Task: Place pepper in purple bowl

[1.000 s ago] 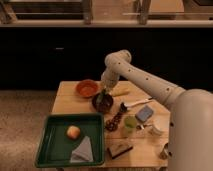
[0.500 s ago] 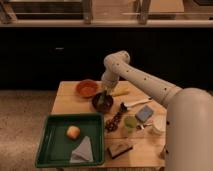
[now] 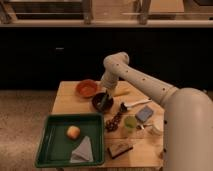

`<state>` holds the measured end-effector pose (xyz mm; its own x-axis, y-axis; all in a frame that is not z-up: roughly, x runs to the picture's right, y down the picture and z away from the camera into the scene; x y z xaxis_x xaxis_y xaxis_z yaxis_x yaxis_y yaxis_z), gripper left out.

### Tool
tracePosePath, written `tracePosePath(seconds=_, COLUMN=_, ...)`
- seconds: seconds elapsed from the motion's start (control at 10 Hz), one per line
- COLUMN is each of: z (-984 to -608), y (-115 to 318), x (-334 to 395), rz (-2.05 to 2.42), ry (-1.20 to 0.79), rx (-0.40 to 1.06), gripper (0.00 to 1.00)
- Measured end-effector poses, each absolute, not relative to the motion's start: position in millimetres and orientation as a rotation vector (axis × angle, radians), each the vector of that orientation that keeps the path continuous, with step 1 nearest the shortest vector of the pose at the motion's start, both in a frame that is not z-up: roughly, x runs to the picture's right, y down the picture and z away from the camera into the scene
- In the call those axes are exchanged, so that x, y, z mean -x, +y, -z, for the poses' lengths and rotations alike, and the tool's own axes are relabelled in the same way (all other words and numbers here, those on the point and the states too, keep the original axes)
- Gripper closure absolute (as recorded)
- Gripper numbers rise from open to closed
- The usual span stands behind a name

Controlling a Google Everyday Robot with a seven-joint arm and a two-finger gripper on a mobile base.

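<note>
**Hand over dark bowl, frame centre**

The hand sits at frame centre, pointing down over the dark purple round bowl. Grip state: cannot tell. The pepper cannot be made out; if it is at the hand or in the bowl, it is hidden there. The white jointed arm rises from the hand to an elbow above centre, then slopes down to the large white body at lower right.

The bowl stands on the light wooden desk, near its back edge. Just left of it, apart from it, an orange round bowl. Right of the arm, a yellow elongated item lies on the desk. Further right, a white-handled utensil and a grey-blue square sponge. Below the dark bowl, a dark brown bumpy object beside a light green cup.

Lower left: a green rectangular plastic tray holding a small orange-yellow round fruit and a grey folded cloth, the two apart. A dark flat packet lies just right of the tray.
</note>
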<state>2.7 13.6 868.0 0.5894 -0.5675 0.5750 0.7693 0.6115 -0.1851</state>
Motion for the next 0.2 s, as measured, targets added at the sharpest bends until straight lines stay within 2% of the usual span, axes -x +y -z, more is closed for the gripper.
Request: tracePosePath(seconds=0.2, z=-867.0, y=12.2, x=-1.4, rz=0.809, ry=-0.499, rx=0.437, gripper=0.2)
